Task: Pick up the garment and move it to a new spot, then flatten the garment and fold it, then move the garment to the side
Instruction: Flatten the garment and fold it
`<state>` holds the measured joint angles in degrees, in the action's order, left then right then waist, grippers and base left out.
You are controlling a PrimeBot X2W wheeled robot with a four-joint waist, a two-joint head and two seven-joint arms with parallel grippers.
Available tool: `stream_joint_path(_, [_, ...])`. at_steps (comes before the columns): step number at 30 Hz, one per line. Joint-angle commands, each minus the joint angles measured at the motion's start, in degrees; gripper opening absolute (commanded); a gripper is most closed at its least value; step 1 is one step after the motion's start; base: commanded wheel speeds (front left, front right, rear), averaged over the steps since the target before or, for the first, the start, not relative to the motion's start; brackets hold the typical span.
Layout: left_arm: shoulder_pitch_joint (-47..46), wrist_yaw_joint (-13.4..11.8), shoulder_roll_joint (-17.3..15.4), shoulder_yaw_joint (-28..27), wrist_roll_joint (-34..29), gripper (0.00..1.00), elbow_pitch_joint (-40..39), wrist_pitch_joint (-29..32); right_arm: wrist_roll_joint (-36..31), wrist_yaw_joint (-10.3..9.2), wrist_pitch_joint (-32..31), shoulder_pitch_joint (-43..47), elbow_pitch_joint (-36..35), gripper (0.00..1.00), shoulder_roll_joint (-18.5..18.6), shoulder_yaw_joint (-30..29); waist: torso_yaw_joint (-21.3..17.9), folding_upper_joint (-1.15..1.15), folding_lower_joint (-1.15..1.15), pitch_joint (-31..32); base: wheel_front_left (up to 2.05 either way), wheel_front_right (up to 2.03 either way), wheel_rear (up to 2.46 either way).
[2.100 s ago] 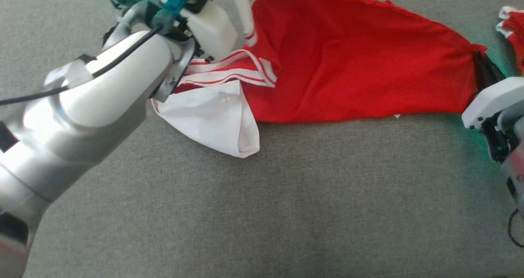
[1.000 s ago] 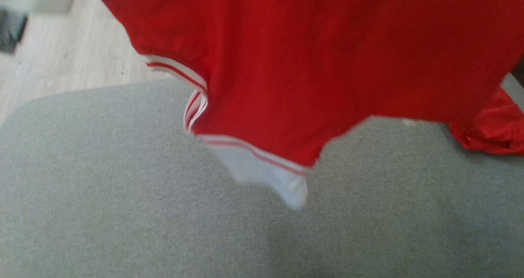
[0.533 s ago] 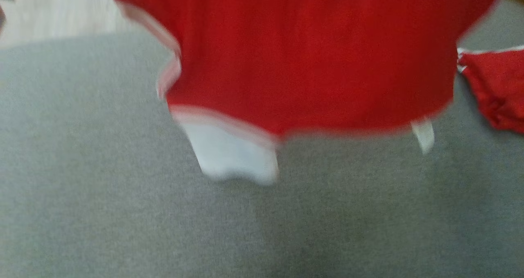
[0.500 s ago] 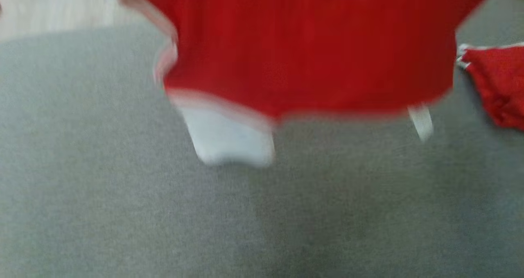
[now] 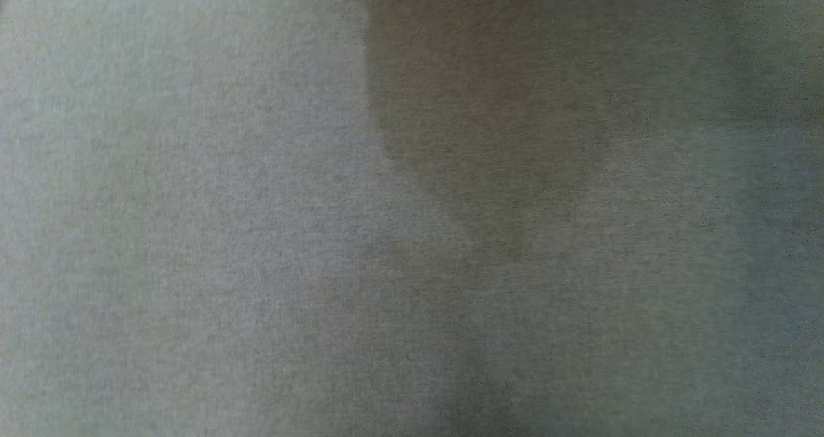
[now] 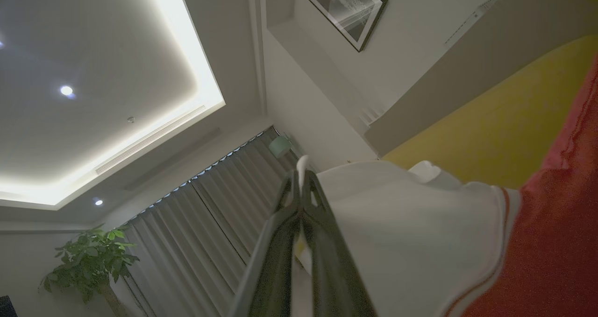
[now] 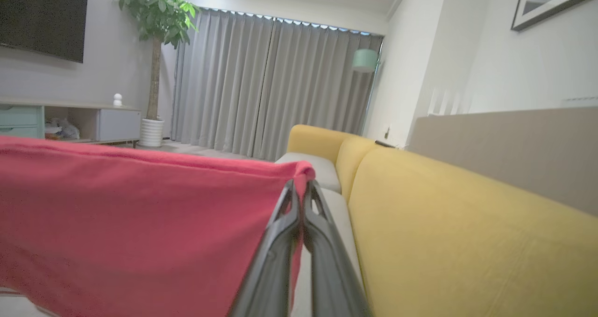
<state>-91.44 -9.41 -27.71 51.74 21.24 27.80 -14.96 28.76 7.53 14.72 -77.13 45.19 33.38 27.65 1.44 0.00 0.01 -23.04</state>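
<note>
The garment is red with white panels and red-and-white striped trim. In the left wrist view my left gripper [image 6: 302, 186] is shut on a white part of the garment [image 6: 411, 233], and the red body hangs at the right edge. In the right wrist view my right gripper [image 7: 301, 191] is shut on a red corner of the garment [image 7: 140, 214], whose cloth stretches taut to the left. The garment hangs in the air between both grippers. The head view looks down on grey upholstery [image 5: 193, 231] with a dark shadow [image 5: 489, 134] across it.
A yellow sofa backrest [image 7: 444, 214] runs along the right, with grey seat cushions [image 7: 306, 163] below it. Grey curtains [image 7: 261, 83], a potted plant [image 7: 156, 23], a low cabinet [image 7: 70, 121] and a wall screen [image 7: 42, 18] stand farther off.
The garment left the grey surface and rose through the head view until it passed out of that view. The head camera has also shifted; only the garment's shadow stays on the cushion.
</note>
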Motion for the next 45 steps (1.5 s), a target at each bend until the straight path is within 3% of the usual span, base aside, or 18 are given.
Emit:
stream_joint_path(1, [0.4,-0.4,-2.9,-2.9,-0.6,0.00,-2.3,0.0,-0.2,-0.04,0.3,2.0,-1.6,0.00,0.7,-0.5,1.5,0.00,-0.01,-1.9,0.00,0.00,0.00])
stream_joint_path(8, [19.1,-3.8,-7.4,-7.4,-2.6,0.00,-17.3,0.0,0.7,-0.04,0.3,12.0,-4.1,0.00,1.0,-3.0,3.0,0.00,-0.01,-2.8,0.00,0.00,0.00])
stream_joint_path(14, [37.3,-5.5,-13.4,-8.6,-4.9,0.00,-29.5,0.0,1.5,-0.04,0.3,25.0,-10.6,0.00,1.2,-7.6,2.1,0.00,-0.01,1.9,0.00,0.00,0.00])
stream_joint_path(18, [50.9,-8.4,-17.8,-9.7,-2.2,0.00,-35.4,0.0,1.8,-0.04,0.3,34.9,-15.4,0.00,1.1,-9.8,0.9,0.00,-0.01,5.8,0.00,0.00,0.00])
stream_joint_path(23, [67.4,-12.0,-21.0,-7.5,0.6,0.00,-41.6,0.0,1.2,-0.04,0.3,48.5,-21.0,0.00,1.2,-12.3,-0.4,0.00,-0.01,10.5,0.00,0.00,0.00])
stream_joint_path(27, [74.2,-12.6,-22.1,-5.3,2.6,0.00,-44.0,0.0,1.5,-0.04,0.3,56.6,-23.4,0.00,0.9,-15.1,-0.5,0.00,-0.01,11.9,0.00,0.00,0.00])
stream_joint_path(32, [77.4,-12.1,-24.1,-4.0,3.2,0.00,-44.1,0.3,2.1,-0.04,0.3,62.8,-25.5,0.00,-0.1,-16.0,-1.6,0.00,-0.01,12.1,0.00,0.00,0.00])
stream_joint_path(36, [75.6,-11.6,-23.7,-4.0,2.6,0.00,-43.5,0.9,2.4,-0.04,0.3,63.0,-25.1,0.00,-1.2,-15.6,-2.2,0.00,-0.01,11.2,0.00,0.00,0.00])
stream_joint_path(45, [59.9,-4.4,-19.3,-3.8,-2.5,0.00,-34.9,3.6,1.9,-0.04,0.3,54.4,-18.5,0.00,-3.2,-12.8,-3.3,0.00,-0.01,5.2,0.00,0.00,0.00])
